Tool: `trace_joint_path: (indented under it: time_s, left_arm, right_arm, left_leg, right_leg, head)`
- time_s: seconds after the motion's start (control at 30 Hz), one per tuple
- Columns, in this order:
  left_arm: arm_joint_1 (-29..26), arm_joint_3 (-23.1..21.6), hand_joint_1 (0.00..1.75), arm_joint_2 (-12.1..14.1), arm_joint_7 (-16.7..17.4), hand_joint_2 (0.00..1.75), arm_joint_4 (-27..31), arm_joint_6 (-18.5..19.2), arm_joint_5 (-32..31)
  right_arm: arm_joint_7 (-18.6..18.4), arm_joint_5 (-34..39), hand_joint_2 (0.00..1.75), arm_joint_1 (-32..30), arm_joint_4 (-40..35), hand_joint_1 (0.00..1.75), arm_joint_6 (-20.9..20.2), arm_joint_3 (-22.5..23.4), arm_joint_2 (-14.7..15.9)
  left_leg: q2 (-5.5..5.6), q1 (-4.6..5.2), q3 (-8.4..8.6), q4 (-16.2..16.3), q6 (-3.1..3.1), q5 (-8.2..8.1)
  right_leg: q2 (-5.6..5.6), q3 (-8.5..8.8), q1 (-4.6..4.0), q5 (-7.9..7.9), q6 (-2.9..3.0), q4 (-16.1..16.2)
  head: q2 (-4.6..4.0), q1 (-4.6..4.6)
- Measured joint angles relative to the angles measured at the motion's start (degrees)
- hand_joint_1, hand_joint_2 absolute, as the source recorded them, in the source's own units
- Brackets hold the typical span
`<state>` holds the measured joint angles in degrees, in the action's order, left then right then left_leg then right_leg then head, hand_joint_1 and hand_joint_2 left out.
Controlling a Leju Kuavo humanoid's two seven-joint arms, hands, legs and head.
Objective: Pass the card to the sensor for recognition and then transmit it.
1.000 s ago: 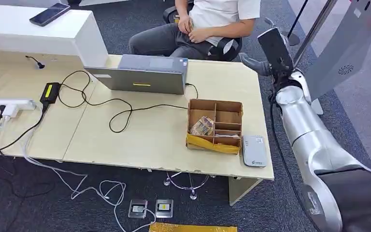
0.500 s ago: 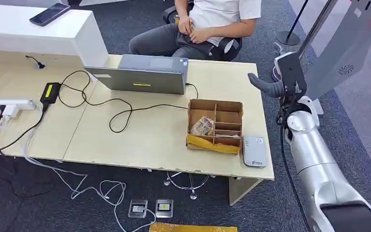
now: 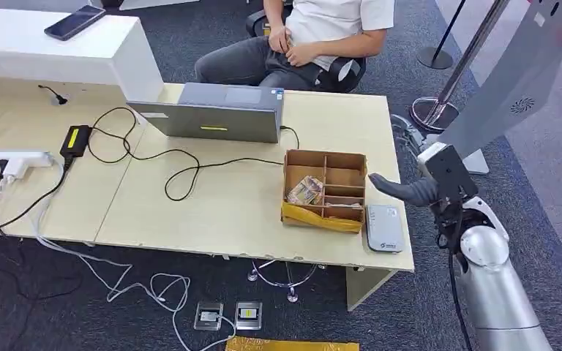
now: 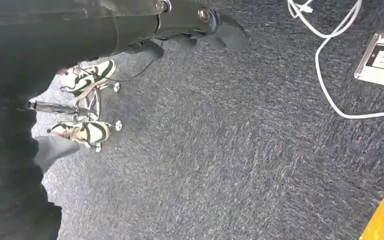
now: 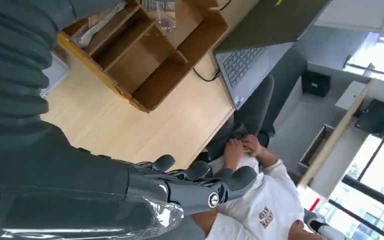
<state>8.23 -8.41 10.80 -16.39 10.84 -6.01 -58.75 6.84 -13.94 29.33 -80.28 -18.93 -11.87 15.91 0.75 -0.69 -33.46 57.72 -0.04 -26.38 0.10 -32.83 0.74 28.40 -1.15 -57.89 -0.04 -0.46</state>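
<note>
The grey-white card sensor [image 3: 384,228] lies flat at the table's near right corner, right of an open cardboard divider box [image 3: 326,189]. A pale flat card [image 3: 344,206] lies in one narrow compartment, and a crinkled packet [image 3: 306,191] in another. My right hand [image 3: 423,184] hovers off the table's right edge, level with the box, thumb pointing toward it; its fingers [image 5: 205,179] are spread and hold nothing. From the right wrist, the box [image 5: 145,55] and a sliver of the sensor [image 5: 55,74] lie below the hand. My left hand [image 4: 200,22] hangs over the carpet, empty, fingers loosely apart.
A person [image 3: 315,36] sits in a chair behind the table. A half-open laptop [image 3: 219,113], a black power brick [image 3: 75,139] and looping cables [image 3: 183,168] lie on the table. A grey sloped panel [image 3: 512,80] and a stanchion base [image 3: 432,113] stand at the right.
My right arm has swung down and back from beside the table's far right corner to beside the box and sensor. The hand stayed empty; nothing on the table moved.
</note>
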Motion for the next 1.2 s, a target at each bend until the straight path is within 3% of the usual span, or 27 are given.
trace_joint_path:
  time_s: [0.57, 0.77, 0.9, 1.2]
  left_arm:
    - [0.3, 0.6, 0.00, 0.0, 0.0, 1.75, 0.0, 0.2, -1.0]
    - [0.5, 0.6, 0.00, 0.0, 0.0, 1.75, 0.0, 0.8, -1.2]
    - [0.5, 0.8, 0.00, 0.0, 0.0, 1.75, 0.0, 0.7, -1.2]
    - [0.8, 1.0, 0.00, 0.0, 0.0, 1.75, 0.0, 0.8, -1.2]
  right_arm:
    - [-0.7, -1.4, 1.75, -2.2, -5.0, 0.00, 0.4, 0.4, 1.3]
    - [-1.0, -13.8, 1.75, -2.6, -5.0, 0.00, 1.9, 0.0, 1.6]
    - [-0.2, -32.1, 1.75, -0.8, -3.7, 0.00, 6.5, -1.5, 1.2]
    - [0.5, -36.0, 1.75, 1.1, -0.7, 0.00, 7.2, -3.5, 0.0]
  left_leg:
    - [0.00, 0.00, -0.01, 0.0, 0.00, 0.00]
    - [0.01, 0.00, -0.05, 0.0, 0.00, 0.00]
    - [0.03, 0.00, -0.08, 0.0, 0.00, 0.00]
    - [0.13, 0.00, -0.13, 0.0, 0.03, 0.02]
  right_leg:
    - [0.01, 0.00, 0.00, 0.00, 0.00, 0.0]
    - [0.00, 0.02, 0.00, 0.00, 0.00, 0.0]
    - [0.00, 0.00, 0.00, 0.00, 0.00, 0.0]
    - [-0.10, 0.00, 0.00, 0.01, 0.00, 0.0]
  head:
    - [0.02, 0.00]
    - [0.02, 0.00]
    - [0.02, 0.00]
    - [0.02, 0.02]
